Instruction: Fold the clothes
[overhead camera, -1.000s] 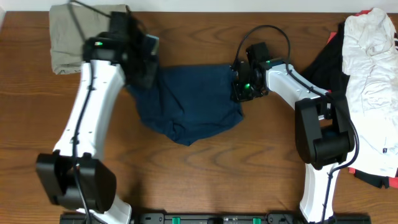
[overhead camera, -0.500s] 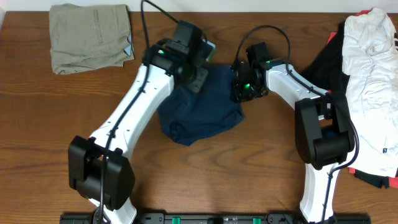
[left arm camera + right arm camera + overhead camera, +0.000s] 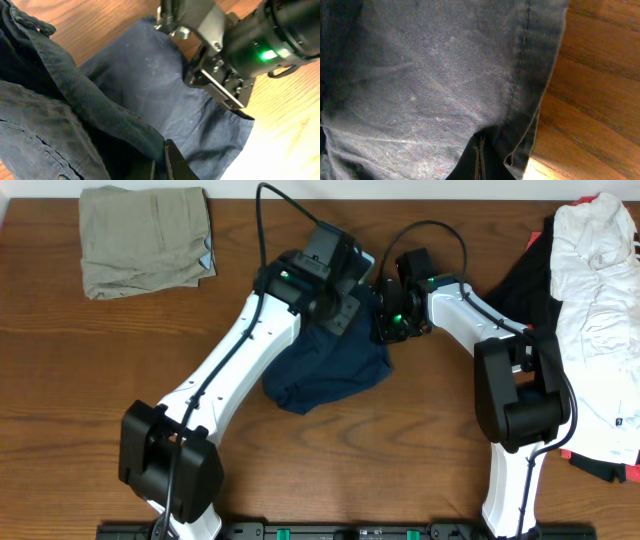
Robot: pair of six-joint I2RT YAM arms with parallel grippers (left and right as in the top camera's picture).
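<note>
overhead: navy shorts point(image 3: 335, 370) bunched mid-table point(image 3: 90, 400). left gripper point(image 3: 343, 308) over its upper right part & right gripper point(image 3: 384, 322) at its right edge, close together. tan garment point(image 3: 145, 240) far left, white/black/red heap point(image 3: 590, 290) far right.
left wrist: fingers pinched tight on a cloth fold.
right wrist: fingers clamped on fabric by the hem.

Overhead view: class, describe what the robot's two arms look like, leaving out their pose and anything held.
The left arm and right arm both have smooth white link shells between bulky black joint housings. Each ends in a black tool: the left tool and the right tool. A thin black cable loops above each wrist, and small green lights glow there. No markings are readable.
</note>
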